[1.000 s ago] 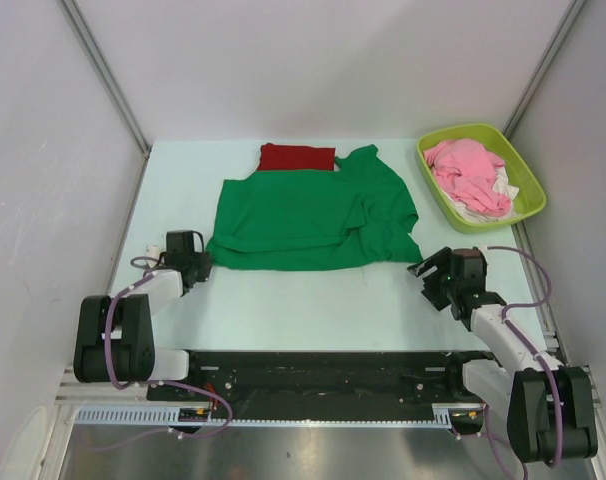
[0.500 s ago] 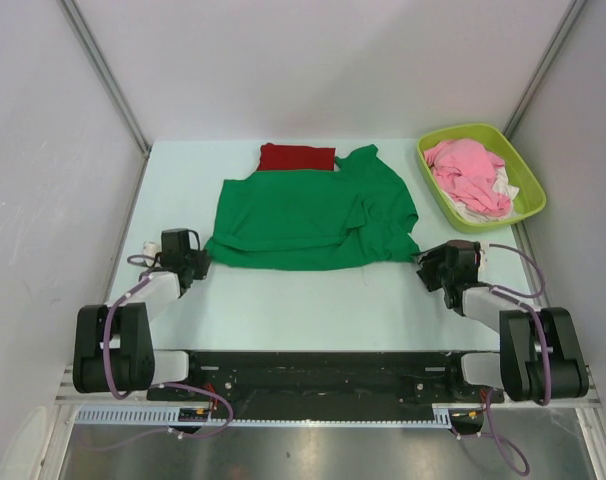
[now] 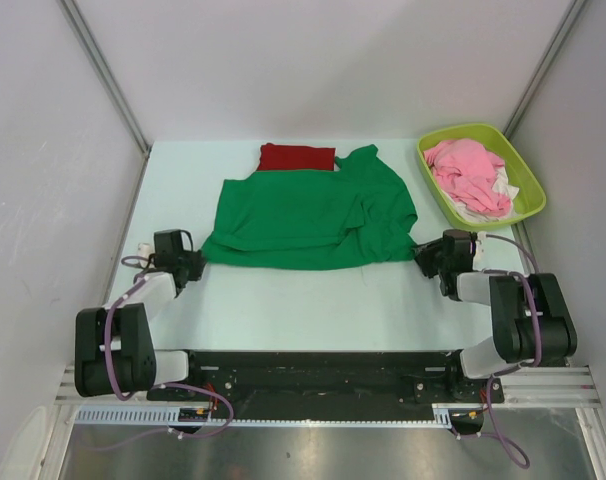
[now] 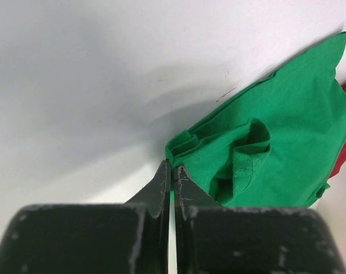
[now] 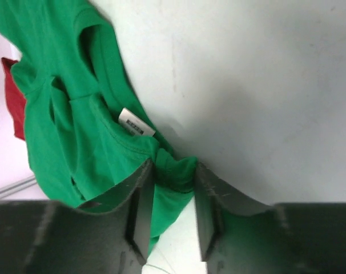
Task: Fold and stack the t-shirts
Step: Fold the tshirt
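A bright green t-shirt (image 3: 313, 215) lies spread on the table, its collar at the right. A folded dark red t-shirt (image 3: 297, 157) peeks out behind its far edge. My left gripper (image 3: 197, 262) sits low at the shirt's near left corner and is shut on that thin green edge (image 4: 181, 149). My right gripper (image 3: 421, 258) is at the near right corner. There its jaws have closed in on a bunched green fold (image 5: 176, 165) near the white neck label (image 5: 136, 127), with a narrow gap left between them.
A lime-green tub (image 3: 528, 205) at the back right holds a pink garment (image 3: 468, 175) and a white cloth (image 3: 499, 188). Grey walls close in both sides. Pale table (image 3: 303, 300) shows between the shirt and the arm bases.
My right arm has swung forward and left to the shirt's near right corner, its jaws narrowing round the cloth. The left gripper has drawn slightly left, the green corner following.
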`<state>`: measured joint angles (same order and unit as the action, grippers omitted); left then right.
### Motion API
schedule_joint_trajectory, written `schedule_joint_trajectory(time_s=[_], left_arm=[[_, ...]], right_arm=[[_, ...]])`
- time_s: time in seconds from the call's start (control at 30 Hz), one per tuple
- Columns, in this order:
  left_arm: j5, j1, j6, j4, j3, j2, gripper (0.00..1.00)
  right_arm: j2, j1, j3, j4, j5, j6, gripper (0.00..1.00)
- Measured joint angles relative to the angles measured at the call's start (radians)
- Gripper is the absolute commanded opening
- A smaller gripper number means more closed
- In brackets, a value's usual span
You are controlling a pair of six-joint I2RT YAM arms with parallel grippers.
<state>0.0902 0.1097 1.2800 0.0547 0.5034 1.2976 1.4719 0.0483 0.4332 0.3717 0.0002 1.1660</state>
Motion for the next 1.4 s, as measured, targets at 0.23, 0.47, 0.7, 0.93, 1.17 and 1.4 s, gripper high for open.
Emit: schedule_joint_trajectory(time_s=[0.23,0.47,0.7,0.93,1.17,1.4], left_arm=[[-0.018,0.011,-0.009,0.013,0.000,-0.016,0.00],[-0.016,0.018,-0.037,0.075,0.000,-0.116,0.00],[0.011,0.024,-0.076,0.186,-0.032,-0.293,0.00],[0.022,0.025,-0.095,0.311,-0.130,-0.448,0.00],[0.027,0.027,-0.095,0.434,-0.224,-0.614,0.00],[0.038,0.027,-0.092,0.574,-0.242,-0.798,0.00]], right_arm=[[0.057,0.000,0.020,0.013,0.004,0.001,0.00],[-0.114,-0.010,0.023,-0.193,0.059,-0.096,0.00],[-0.378,-0.016,0.024,-0.462,0.111,-0.196,0.00],[-0.558,-0.022,0.010,-0.684,0.154,-0.240,0.00],[-0.738,-0.030,-0.046,-0.876,0.161,-0.243,0.00],[-0.905,-0.027,-0.057,-1.038,0.166,-0.216,0.00]])
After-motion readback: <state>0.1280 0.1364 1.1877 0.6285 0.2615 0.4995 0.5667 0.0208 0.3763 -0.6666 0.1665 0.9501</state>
